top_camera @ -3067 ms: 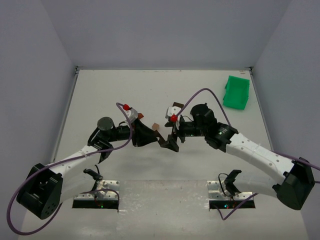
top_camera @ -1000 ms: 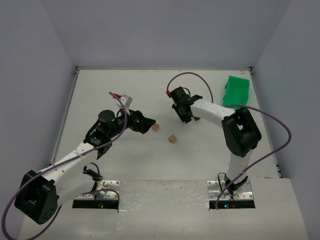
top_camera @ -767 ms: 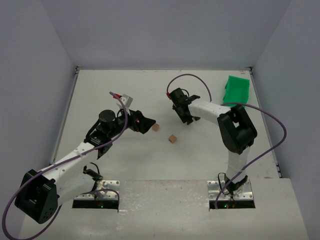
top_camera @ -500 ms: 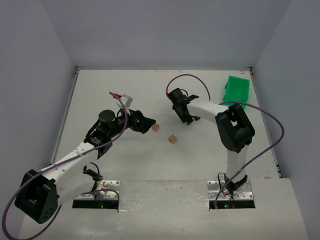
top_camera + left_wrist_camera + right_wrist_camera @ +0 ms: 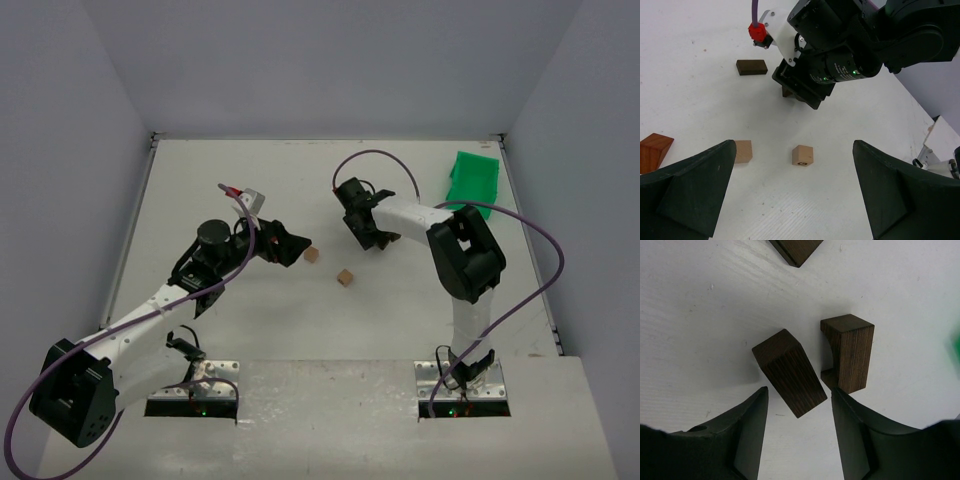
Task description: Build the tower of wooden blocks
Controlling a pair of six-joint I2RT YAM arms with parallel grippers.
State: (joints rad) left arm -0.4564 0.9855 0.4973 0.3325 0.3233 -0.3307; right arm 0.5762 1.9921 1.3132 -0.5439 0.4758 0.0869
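Claws both apart: right claw point(image 5: 799, 392) straddles a tilted dark block point(image 5: 790, 372) at frame centre; left claw point(image 5: 791, 146) hangs above a tan cube point(image 5: 803, 155).

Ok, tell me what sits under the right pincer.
Between its fingers, a slanted dark brown block; beyond the right-hand finger, a notched one. Whether they touch is hidden.
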